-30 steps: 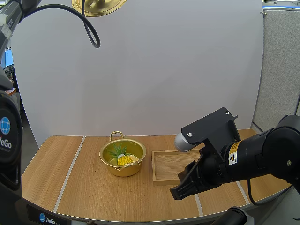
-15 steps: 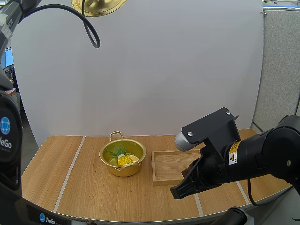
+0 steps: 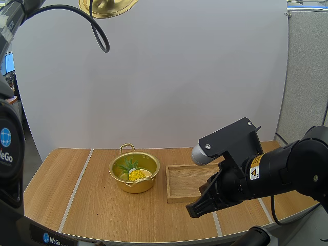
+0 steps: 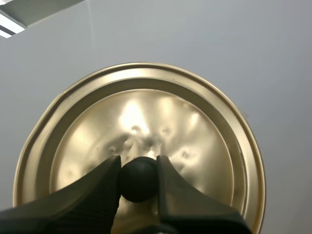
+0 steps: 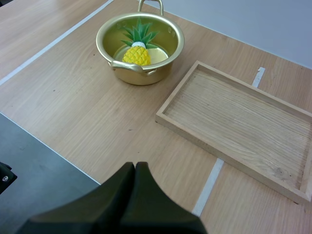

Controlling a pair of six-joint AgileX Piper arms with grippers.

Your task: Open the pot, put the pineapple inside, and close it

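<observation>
— Where is the pineapple (image 5: 136, 53)?

— It sits inside the gold pot (image 5: 141, 75). The pot is open. It stands on the desk (image 3: 92, 205), in the lower middle of the high view.

— And the lid (image 4: 146, 112)?

— My left fingers (image 4: 113, 170) pinch its black knob (image 4: 139, 178). The lid hangs at the top left of the high view, far above the desk.

— What about your right fingers (image 5: 135, 168)?

— They are pressed together, holding nothing. They hang low in the lower right of the high view, near the front edge of the wooden tray (image 5: 234, 117). The tray lies just beside the pot.
</observation>
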